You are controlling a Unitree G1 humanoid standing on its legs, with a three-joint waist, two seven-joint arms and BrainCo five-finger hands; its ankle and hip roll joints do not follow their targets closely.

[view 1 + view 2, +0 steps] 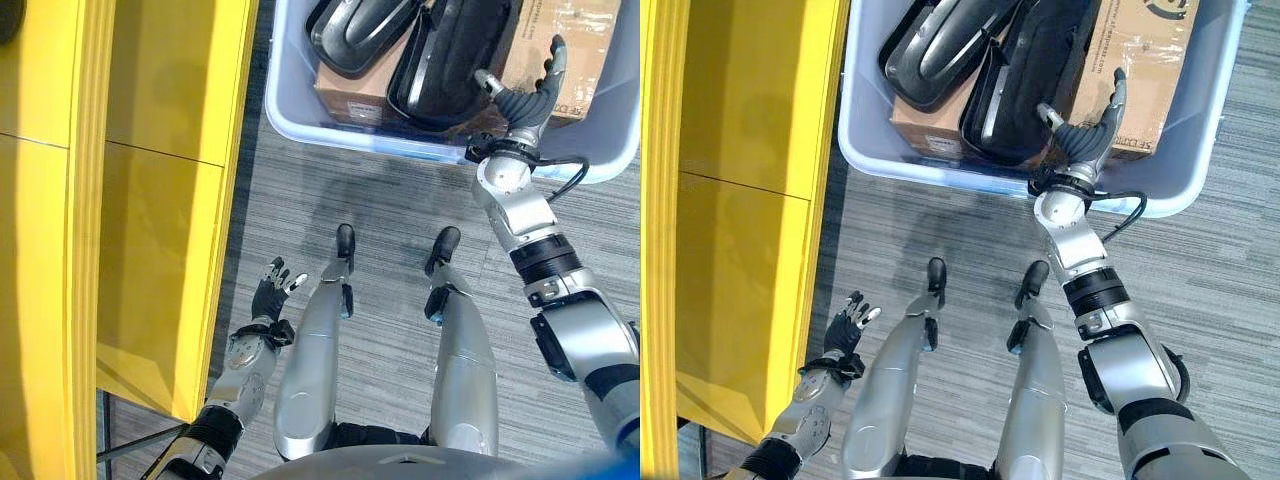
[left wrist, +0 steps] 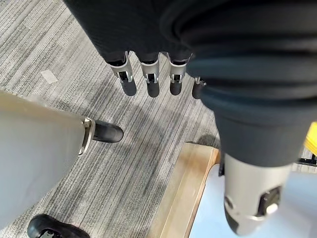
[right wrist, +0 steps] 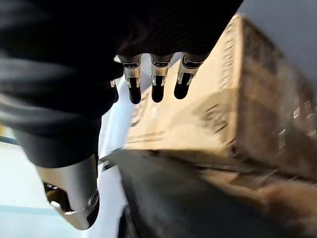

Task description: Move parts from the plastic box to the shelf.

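A: Where are the parts to be found, and what is being done?

B: The black moulded plastic parts (image 1: 440, 55) are still lying in the pale blue plastic box (image 1: 300, 125) on the grey carpeted floor (image 1: 390, 200), stacked on brown cardboard cartons (image 1: 575, 40). The right robot hand (image 1: 530, 90) is held over the box's near rim with fingers straight and spread, nothing grasped. The left robot hand (image 1: 270, 295) hangs open and empty beside the yellow shelf (image 1: 150, 200).

A: How is the reach best done?

B: It is judged that the larger black part nearest the right robot hand should be taken. The fingers should be lowered past the rim and curled under the part's raised edge, since its smooth curved shell looks likely to slip

A: And the risk?

B: The second black part (image 1: 360, 30) leans against it and could be dragged along
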